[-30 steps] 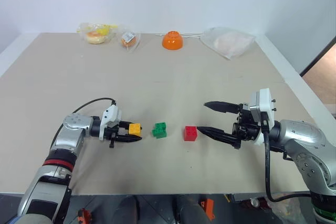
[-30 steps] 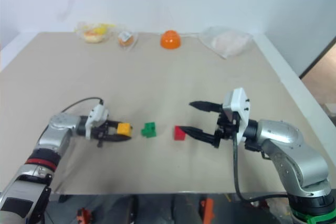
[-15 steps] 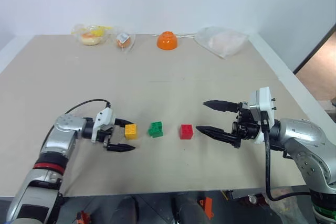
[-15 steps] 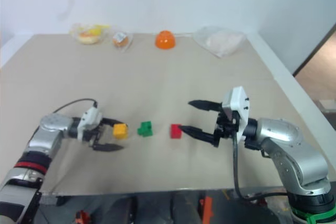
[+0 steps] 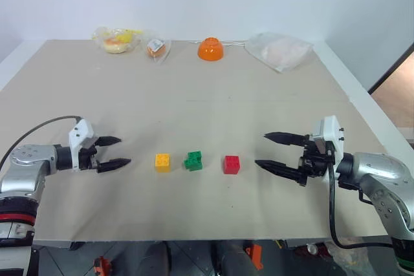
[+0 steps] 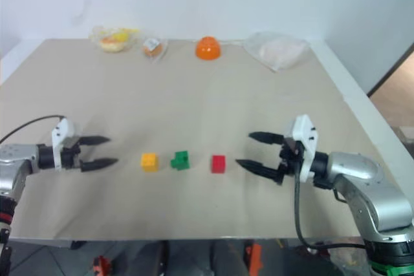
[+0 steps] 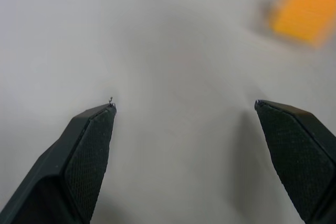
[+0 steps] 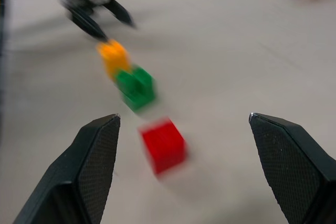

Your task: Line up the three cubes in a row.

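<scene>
Three cubes lie in a row on the tan table, near its front edge: a yellow-orange cube on the left, a green cube in the middle, a red cube on the right. The same row appears in the right wrist view as red cube, green cube and yellow-orange cube. My left gripper stands open and empty, a short way left of the yellow-orange cube. My right gripper stands open and empty, just right of the red cube.
Along the table's far edge sit an orange bowl, two clear bags with food and a larger clear bag. The table's front edge drops to the floor.
My left gripper opened off the yellow-orange cube, left it on the table and drew back to the left. My right gripper pulled slightly right, away from the red cube.
</scene>
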Tool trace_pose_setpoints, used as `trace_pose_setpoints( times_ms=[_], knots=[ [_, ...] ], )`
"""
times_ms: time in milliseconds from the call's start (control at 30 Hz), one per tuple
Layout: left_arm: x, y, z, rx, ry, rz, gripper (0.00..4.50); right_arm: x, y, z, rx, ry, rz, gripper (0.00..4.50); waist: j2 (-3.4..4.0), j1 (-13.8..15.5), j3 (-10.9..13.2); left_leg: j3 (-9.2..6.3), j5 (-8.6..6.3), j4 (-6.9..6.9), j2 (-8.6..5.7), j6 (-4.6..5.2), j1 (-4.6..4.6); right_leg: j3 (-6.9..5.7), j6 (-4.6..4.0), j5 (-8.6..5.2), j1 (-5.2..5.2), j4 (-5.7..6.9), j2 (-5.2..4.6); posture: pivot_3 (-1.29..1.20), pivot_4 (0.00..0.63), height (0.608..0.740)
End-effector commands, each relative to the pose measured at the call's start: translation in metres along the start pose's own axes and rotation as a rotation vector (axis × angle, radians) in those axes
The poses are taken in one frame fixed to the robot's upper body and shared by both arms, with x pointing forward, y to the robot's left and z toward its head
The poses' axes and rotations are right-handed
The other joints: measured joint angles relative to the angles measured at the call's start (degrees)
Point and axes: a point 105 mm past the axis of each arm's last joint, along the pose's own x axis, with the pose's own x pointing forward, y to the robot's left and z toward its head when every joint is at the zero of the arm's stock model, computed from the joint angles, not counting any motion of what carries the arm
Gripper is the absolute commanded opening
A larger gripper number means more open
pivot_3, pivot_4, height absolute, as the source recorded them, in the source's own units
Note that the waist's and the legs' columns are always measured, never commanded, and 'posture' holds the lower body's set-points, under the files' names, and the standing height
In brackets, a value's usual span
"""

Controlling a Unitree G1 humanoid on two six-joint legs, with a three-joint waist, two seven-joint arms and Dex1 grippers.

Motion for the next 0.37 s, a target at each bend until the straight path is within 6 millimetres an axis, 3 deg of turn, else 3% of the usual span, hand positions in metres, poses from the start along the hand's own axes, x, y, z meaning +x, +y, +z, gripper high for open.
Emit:
trace_pose_setpoints(
  times_ms=[33,133,367],
  knots=[
    [-0.011,-0.010,0.028,-0.013,-0.078,0.017,4.39,-0.014,-0.001,-0.005,-0.023,0.031,-0.013,4.08,0.00,0.0,0.0,0.00,0.00,-0.01,0.00,0.00,0.01,0.00,0.00,0.00,0.00,0.00,0.00,0.00,0.150,0.740],
    [-0.021,-0.016,0.025,-0.070,-0.070,0.038,4.39,-0.018,0.001,-0.016,0.009,0.048,-0.030,4.08,0.00,-0.3,0.0,0.04,-0.01,-0.12,0.09,-0.01,0.13,0.00,-0.08,-0.04,0.01,0.01,0.05,0.00,0.150,0.740],
    [-0.021,-0.022,0.006,-0.100,-0.014,0.053,4.39,-0.008,0.002,-0.017,0.010,0.029,-0.019,4.08,0.03,-0.3,0.0,0.06,0.00,-0.16,0.19,-0.01,0.43,-0.05,-0.55,-0.08,0.11,0.06,0.15,0.00,0.150,0.740]
  ],
)
